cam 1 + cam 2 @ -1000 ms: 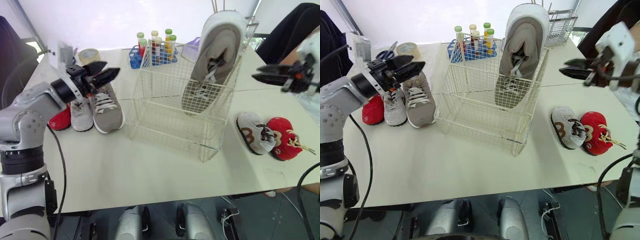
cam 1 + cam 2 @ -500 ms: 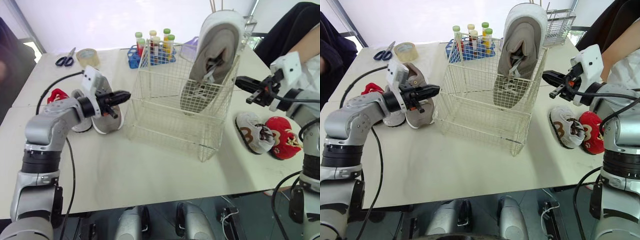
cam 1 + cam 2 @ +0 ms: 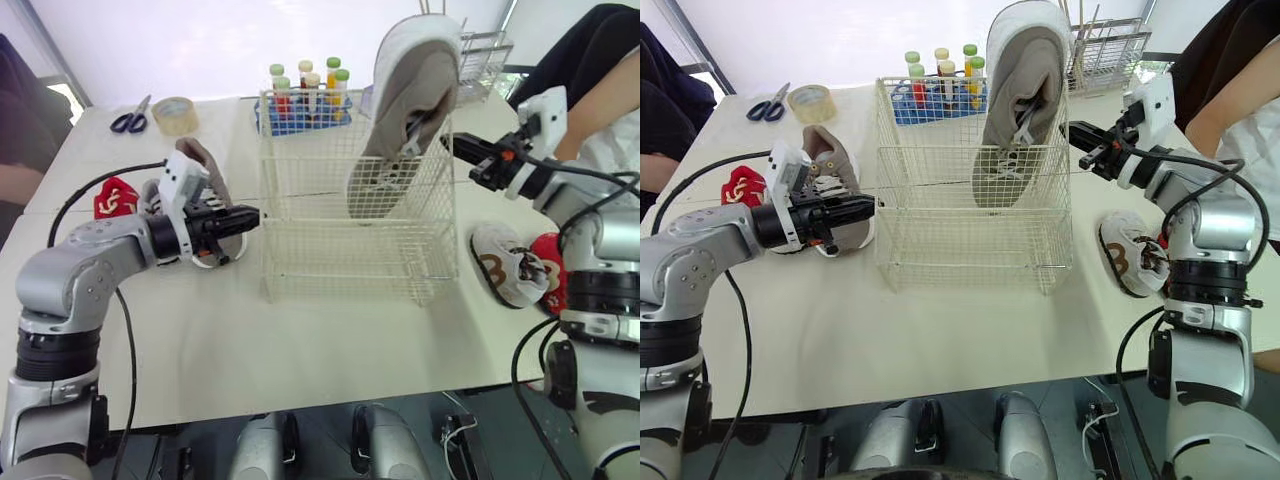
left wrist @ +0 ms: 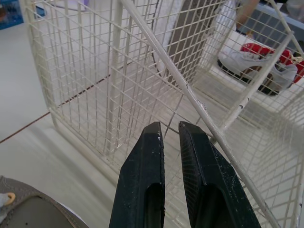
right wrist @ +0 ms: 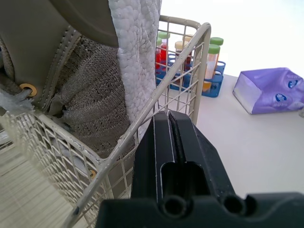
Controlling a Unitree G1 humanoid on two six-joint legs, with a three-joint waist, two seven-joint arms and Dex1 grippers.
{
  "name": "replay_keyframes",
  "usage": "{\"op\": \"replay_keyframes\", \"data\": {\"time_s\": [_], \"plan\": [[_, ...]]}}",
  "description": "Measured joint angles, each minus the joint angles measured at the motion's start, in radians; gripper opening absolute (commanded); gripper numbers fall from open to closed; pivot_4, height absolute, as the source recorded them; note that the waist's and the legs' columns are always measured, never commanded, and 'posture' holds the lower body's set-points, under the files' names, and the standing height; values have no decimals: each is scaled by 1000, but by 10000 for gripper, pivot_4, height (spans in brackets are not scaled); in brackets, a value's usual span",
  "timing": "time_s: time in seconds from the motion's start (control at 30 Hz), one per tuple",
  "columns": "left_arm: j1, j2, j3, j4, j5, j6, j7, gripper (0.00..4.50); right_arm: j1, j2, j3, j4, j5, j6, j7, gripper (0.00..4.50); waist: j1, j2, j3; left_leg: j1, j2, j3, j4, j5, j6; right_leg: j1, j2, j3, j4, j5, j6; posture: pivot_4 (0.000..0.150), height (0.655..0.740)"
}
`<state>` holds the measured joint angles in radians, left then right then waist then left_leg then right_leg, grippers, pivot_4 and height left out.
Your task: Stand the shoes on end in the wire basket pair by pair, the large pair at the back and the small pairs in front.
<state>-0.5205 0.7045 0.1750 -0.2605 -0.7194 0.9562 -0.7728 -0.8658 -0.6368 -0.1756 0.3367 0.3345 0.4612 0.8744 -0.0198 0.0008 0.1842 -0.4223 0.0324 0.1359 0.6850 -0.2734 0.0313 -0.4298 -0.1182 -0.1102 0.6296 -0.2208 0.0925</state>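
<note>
The white wire basket (image 3: 340, 250) stands mid-table, square to the front edge. One large grey shoe (image 3: 405, 110) stands on end at its back right, heel up above the rim. My left gripper (image 3: 255, 213) is shut, its tips against the basket's left wall (image 4: 109, 95). My right gripper (image 3: 447, 141) is shut and touches the top right rim (image 5: 190, 52) beside the shoe. The other large grey shoe (image 3: 200, 165), a small white shoe (image 3: 155, 195) and a small red shoe (image 3: 112, 195) lie at the left. A small white shoe (image 3: 505, 268) and a small red one (image 3: 548, 275) lie at the right.
A blue rack of test tubes (image 3: 300, 95) stands right behind the basket. A tape roll (image 3: 175, 110) and scissors (image 3: 128, 117) lie at the back left, a purple pack (image 5: 270, 88) and a small wire rack (image 3: 485, 50) at the back right. A person (image 3: 600, 60) sits at the right.
The basket has turned from a skewed angle to square with the table edge. My left gripper came in to its left wall and my right gripper to its right rim.
</note>
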Motion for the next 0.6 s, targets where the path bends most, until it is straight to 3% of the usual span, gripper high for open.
{"op": "replay_keyframes", "data": {"time_s": [0.2, 0.37, 0.5, 0.6], "plan": [[18, 34, 3, -40, -10, 11, 8, 5735, -24, -35, 37, 39, -23, -46, 47, 0, 0, 0, 0, 0, 0, 0, 0, 0, 0, 0, 0, 0, 0, 0, 0, 1500, 7400], [75, 174, 63, -25, -12, 11, -45, 5735, 79, -183, 45, -50, -24, 11, 127, 0, 7, 0, 0, -1, 0, 0, 0, 0, 0, -1, 0, 0, -1, 0, 0, 1500, 7400], [78, 276, 153, 56, -10, -17, -103, 5735, 153, -313, -32, -134, 25, 80, 171, 0, 8, 0, 0, -2, 0, 0, 0, 0, 0, -1, -1, 0, -1, 0, 0, 1500, 7400], [4, 291, 156, 175, 33, -76, -105, 5735, 166, -375, -134, -221, 139, 179, 226, 0, 9, 0, 0, -1, 0, -1, 0, 0, 0, -1, 0, -1, 0, 0, 0, 1500, 7400]]}}
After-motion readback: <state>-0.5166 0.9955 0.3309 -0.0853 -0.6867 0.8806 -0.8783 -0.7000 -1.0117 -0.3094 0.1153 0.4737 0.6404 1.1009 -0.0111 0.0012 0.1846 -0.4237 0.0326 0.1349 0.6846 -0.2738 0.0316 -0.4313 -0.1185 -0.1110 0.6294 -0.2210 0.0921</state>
